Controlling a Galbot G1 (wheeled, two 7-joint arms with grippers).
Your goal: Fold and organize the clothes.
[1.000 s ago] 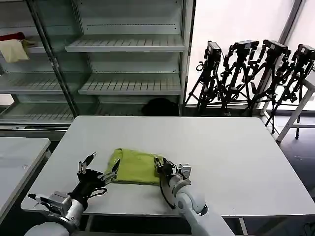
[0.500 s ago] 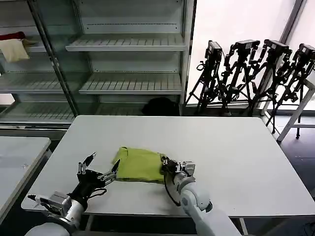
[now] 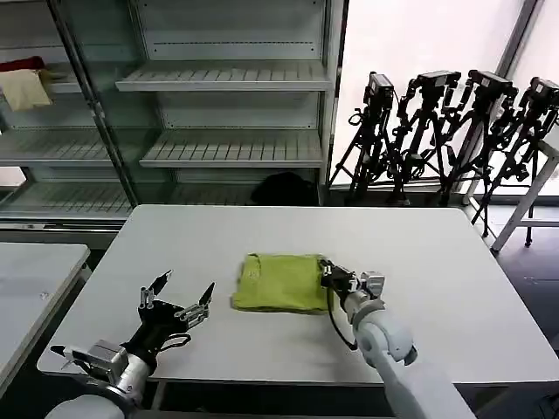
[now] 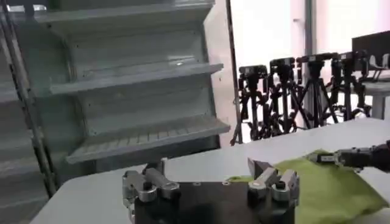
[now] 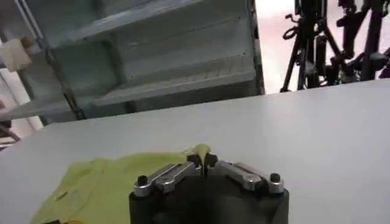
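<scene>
The lime-green T-shirt point(image 3: 281, 282) lies folded into a compact rectangle near the middle of the white table point(image 3: 419, 253). My right gripper point(image 3: 327, 276) is shut on the shirt's right edge; in the right wrist view a tuft of green cloth point(image 5: 202, 150) pokes up between the closed fingertips of the right gripper point(image 5: 202, 162). My left gripper point(image 3: 179, 297) hovers open over the table to the left of the shirt, apart from it. In the left wrist view the left gripper point(image 4: 207, 167) has nothing between its fingers, and the shirt point(image 4: 323, 182) lies beyond it.
Grey metal shelving point(image 3: 227, 113) stands behind the table, with a pale yellow cloth point(image 3: 24, 89) and a red cloth point(image 3: 22, 65) on its upper left shelf. Black tripods point(image 3: 454, 131) cluster at the back right. A second table point(image 3: 35, 279) sits at the left.
My right gripper has dragged the folded shirt to the right, away from the left gripper and toward the table's middle. The left gripper has stayed in place, open.
</scene>
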